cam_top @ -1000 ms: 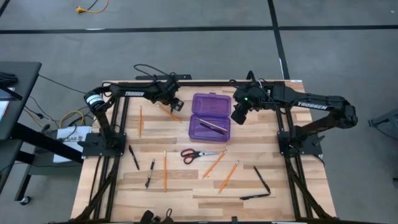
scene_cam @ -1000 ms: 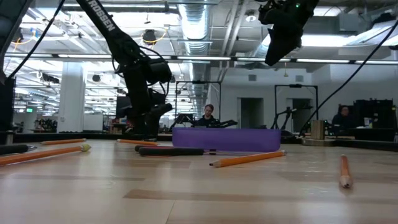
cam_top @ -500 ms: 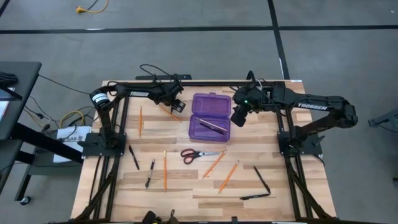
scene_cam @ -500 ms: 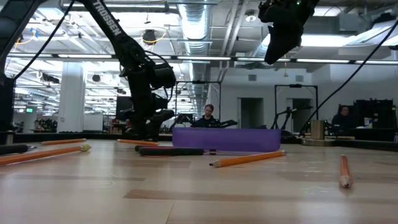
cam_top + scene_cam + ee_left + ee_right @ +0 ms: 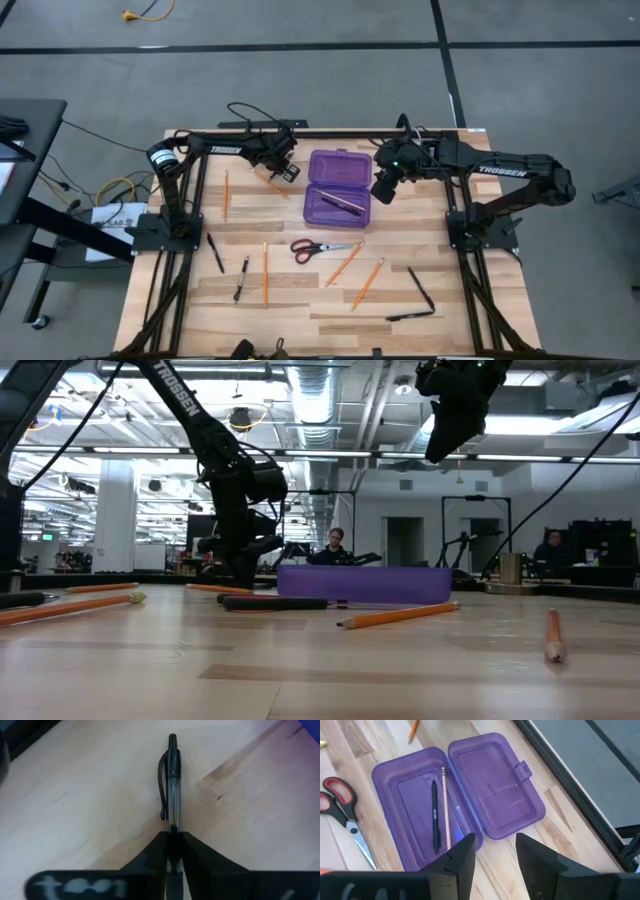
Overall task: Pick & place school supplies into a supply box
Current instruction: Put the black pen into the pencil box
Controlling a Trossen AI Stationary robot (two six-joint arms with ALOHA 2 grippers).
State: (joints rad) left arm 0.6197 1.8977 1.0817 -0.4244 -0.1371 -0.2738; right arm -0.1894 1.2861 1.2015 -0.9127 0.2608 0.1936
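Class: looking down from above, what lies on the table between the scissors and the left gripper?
In the high view, an orange pencil lies between the scissors and the left gripper, which is shut on a pen.

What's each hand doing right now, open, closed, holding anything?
Left hand: closed on a black pen on the table.
Right hand: open, empty, above the purple box.

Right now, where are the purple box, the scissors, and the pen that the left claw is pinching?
purple box (image 5: 495, 780): right wrist view, bare inside of its open lid.
scissors (image 5: 303, 249): high view, red handles.
pen (image 5: 173, 790): left wrist view, clear barrel beyond the left claw (image 5: 174, 845).
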